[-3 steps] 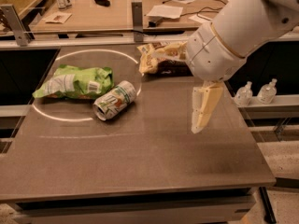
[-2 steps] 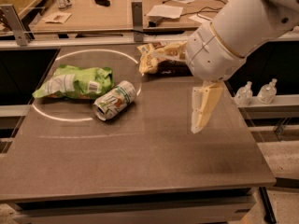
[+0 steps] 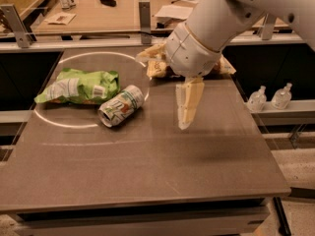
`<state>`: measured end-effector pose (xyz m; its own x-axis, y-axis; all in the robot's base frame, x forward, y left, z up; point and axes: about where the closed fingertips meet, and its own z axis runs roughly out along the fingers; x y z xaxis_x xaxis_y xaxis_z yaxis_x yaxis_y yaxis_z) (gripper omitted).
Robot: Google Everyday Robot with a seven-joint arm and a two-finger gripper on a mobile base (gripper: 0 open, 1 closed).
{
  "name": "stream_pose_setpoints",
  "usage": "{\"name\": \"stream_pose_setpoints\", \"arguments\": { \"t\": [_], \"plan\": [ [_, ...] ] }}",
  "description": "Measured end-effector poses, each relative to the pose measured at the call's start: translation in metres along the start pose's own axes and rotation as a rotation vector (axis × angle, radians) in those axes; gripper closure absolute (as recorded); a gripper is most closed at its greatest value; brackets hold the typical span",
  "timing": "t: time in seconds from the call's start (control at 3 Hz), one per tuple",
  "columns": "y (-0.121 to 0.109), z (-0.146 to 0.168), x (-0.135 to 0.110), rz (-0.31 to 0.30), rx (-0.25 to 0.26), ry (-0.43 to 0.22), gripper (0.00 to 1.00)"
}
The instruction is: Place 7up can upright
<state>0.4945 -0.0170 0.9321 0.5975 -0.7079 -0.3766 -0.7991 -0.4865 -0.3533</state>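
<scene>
7up can (image 3: 121, 105) toppled beside chip bag (image 3: 78, 86), pincer (image 3: 183, 124) above table (image 3: 147, 181)

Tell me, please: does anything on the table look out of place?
Yes. The 7up can lies on its side beside the green chip bag instead of standing upright. The gripper hangs above the table to the can's right, apart from it.

White arm (image 3: 209, 31), cream gripper (image 3: 184, 121) over table (image 3: 147, 176)
</scene>
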Motion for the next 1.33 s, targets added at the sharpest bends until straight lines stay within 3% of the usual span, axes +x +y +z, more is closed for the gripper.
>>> {"name": "stream_pose_setpoints", "arguments": {
  "t": [0.67,1.33],
  "plan": [
    [-0.043,0.05,-0.019,-0.176,-0.087,-0.025,0.0],
    [-0.061,0.101,-0.016,-0.363,-0.182,-0.031,0.0]
  ]
}}
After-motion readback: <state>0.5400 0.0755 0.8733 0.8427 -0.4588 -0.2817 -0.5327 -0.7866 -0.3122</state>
